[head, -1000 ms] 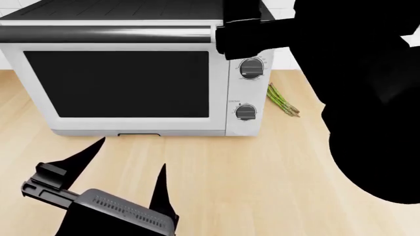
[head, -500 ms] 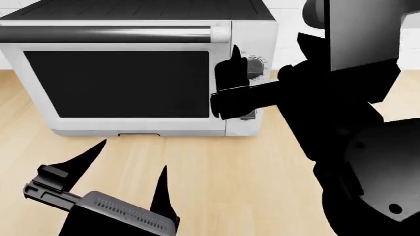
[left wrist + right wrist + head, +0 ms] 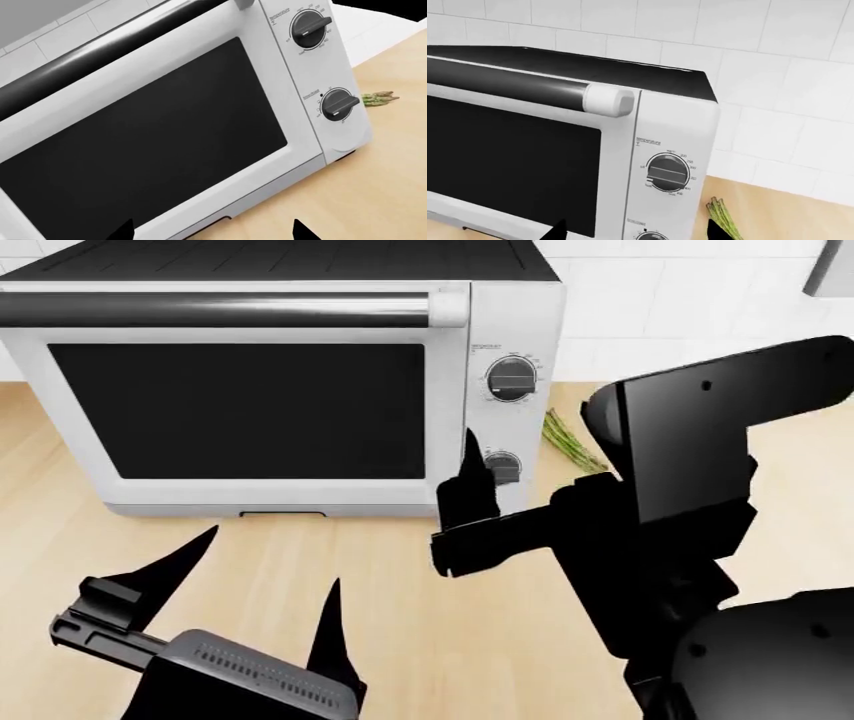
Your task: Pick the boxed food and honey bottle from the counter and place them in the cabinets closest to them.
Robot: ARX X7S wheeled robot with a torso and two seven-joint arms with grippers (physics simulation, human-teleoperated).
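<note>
On counter [image 3: 441, 640]: light-beige wood grain | left fingers [image 3: 327, 625] spread, empty | right fingers [image 3: 467, 480] unclear.

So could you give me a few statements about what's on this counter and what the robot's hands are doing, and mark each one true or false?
1. The toaster oven has its door shut. True.
2. Asparagus lies on the counter beside the oven's knob side. True.
3. The left hand is holding a honey bottle. False: its fingers are spread apart with nothing between them.
4. The oven has three knobs. False: two show, an upper knob and a lower knob.
5. A blue cereal box stands in front of the oven. False: no box appears in any view.
</note>
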